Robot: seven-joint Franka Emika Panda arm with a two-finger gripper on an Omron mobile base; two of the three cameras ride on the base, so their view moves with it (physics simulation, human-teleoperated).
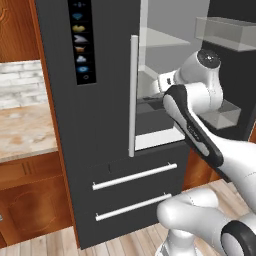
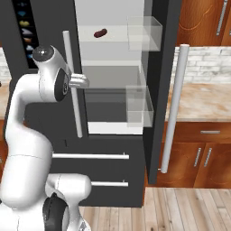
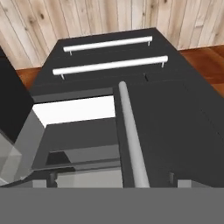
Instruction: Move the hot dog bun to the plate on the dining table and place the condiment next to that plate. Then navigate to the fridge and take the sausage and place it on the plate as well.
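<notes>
The fridge (image 1: 100,100) (image 2: 108,140) (image 3: 188,118) is tall and dark, and its right door (image 2: 158,90) is swung open. A small dark reddish-brown sausage (image 2: 100,33) lies on the upper white shelf inside. My gripper (image 3: 112,178) is open with nothing held. It hangs by the shut left door's silver bar handle (image 1: 133,95) (image 2: 72,90) (image 3: 131,140), well below the sausage's shelf, and looks down the fridge front. The handle runs up between my fingertips (image 3: 52,176) in the hand view. The hot dog bun, plate, dining table and condiment are out of view.
Clear door bins (image 2: 144,34) (image 1: 225,32) jut from the open door, whose long handle (image 2: 173,108) stands to the right. Two drawer handles (image 1: 134,176) (image 3: 109,64) cross the fridge's lower front. Beige counters (image 1: 25,130) (image 2: 203,101) on wooden cabinets flank it, above a plank floor (image 2: 189,207).
</notes>
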